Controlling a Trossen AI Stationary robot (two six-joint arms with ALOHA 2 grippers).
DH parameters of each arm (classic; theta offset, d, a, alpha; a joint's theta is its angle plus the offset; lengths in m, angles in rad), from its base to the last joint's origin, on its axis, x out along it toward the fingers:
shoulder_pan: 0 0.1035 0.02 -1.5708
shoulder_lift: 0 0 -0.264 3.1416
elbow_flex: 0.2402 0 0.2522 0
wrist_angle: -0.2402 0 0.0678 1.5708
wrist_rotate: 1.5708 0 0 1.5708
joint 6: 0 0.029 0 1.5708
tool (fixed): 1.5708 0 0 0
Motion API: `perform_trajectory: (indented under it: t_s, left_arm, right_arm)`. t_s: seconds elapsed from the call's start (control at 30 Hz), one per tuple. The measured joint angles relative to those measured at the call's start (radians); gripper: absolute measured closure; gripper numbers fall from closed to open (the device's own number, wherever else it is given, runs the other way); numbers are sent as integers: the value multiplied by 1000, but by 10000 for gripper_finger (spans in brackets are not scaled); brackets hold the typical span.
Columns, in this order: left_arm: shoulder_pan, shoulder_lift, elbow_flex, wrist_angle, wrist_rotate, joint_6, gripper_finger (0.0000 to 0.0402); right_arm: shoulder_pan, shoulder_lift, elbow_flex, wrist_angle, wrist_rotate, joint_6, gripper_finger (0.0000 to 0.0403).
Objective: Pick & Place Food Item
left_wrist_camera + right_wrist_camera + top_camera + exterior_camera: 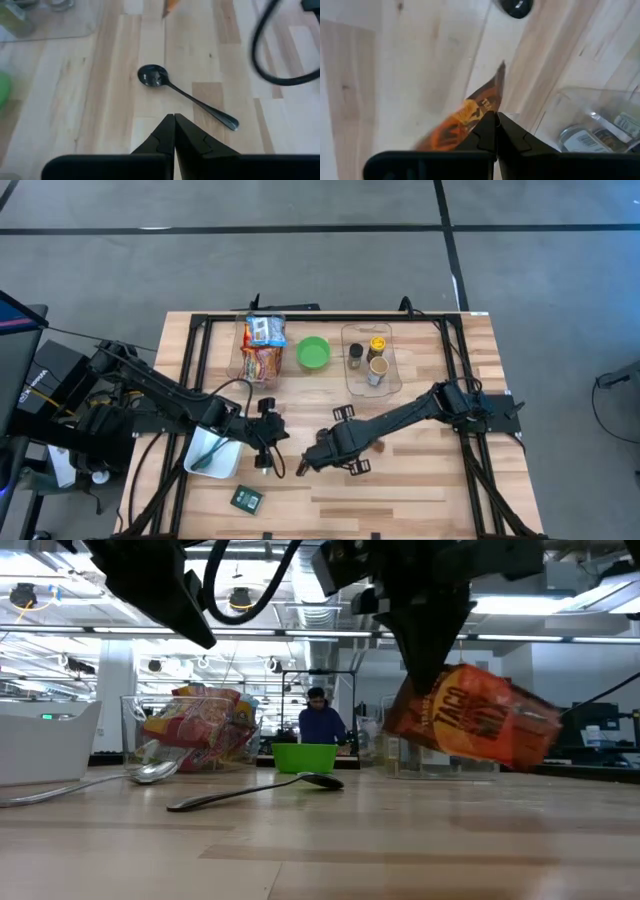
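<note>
An orange taco-mix packet (470, 718) hangs above the table, and my right gripper (425, 660) is shut on it near the table's middle (312, 460). The right wrist view shows the packet (462, 122) below the shut fingers. My left gripper (174, 117) is shut and holds nothing. It hovers above the wood just left of the right gripper (268, 435). A dark spoon (185, 97) lies flat on the table in front of it. My right gripper pinches the packet's upper edge (487, 107) between its two fingers, coming from above and pointing steeply down. The packet hangs tilted below the fingers, its lower corner (540, 755) clear of the table.
A green bowl (313, 353) stands at the back between a clear bin of snack bags (262, 350) and a clear bin of jars (372, 360). A white tub (213, 452) sits at the left, with a small green packet (246, 499) nearer the front edge. A silver spoon (100, 780) lies at the left.
</note>
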Motion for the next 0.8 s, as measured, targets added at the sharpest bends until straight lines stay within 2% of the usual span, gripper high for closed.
perform_trajectory:
  t_s: [0.37,0.6,0.7,0.8]
  left_arm:
    - [0,0,0,38,-24,7,402]
    - [0,0,0,66,-32,29,402]
    - [0,0,0,66,-93,30,402]
    - [0,0,0,79,-196,49,402]
  right_arm:
    - [34,0,0,-2,-8,-1,403]
    - [24,0,0,-2,-60,-8,403]
    - [15,0,0,-2,-59,-9,403]
    - [9,0,0,-2,-59,-9,403]
